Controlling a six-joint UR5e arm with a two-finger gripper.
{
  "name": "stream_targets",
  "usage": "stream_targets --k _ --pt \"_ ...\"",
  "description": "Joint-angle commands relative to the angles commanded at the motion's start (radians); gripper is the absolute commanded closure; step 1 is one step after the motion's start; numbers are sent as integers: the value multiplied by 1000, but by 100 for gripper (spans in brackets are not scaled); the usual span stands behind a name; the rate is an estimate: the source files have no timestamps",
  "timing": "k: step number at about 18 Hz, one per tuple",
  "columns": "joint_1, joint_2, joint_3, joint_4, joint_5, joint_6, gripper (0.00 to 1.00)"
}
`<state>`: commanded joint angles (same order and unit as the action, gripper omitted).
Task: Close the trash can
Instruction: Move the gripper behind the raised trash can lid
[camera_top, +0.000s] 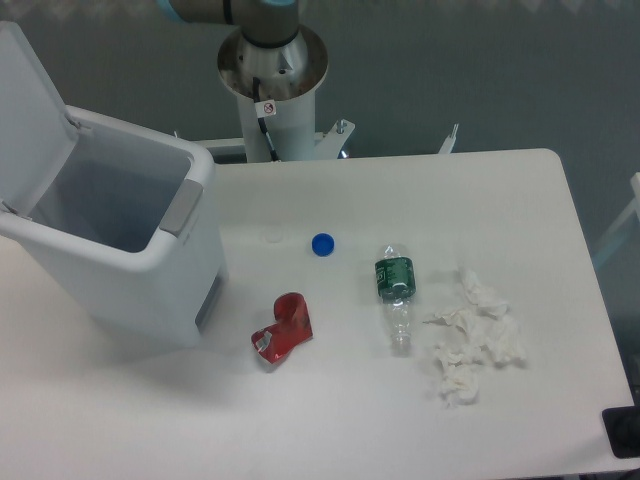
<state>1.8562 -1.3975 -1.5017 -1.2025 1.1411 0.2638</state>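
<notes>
- The trash can (150, 255) is sitting at the table's (350, 420) left edge, its lid (30, 110) standing open.
- Right of the trash can, a crushed red can (283, 330), blue cap (322, 244), plastic bottle (396, 295) and tissues (472, 335) are lying.
- The gripper is sitting out of view, so its opening cannot be told.
- Pushing the lid off-centre risks sliding the light trash can.

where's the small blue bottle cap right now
The small round blue plastic cap lies on the white table near its middle, between the large white plastic trash can and the clear green-labelled bottle.
</notes>
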Motion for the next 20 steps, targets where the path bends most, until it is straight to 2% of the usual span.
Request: stream_targets --k 4,11,20 --pt "-11 0 -3 -51 60 0 100" --pt "-8 0 2 -100 218 -2 100" --pt "20 -9 35 -100 333 -3 100"
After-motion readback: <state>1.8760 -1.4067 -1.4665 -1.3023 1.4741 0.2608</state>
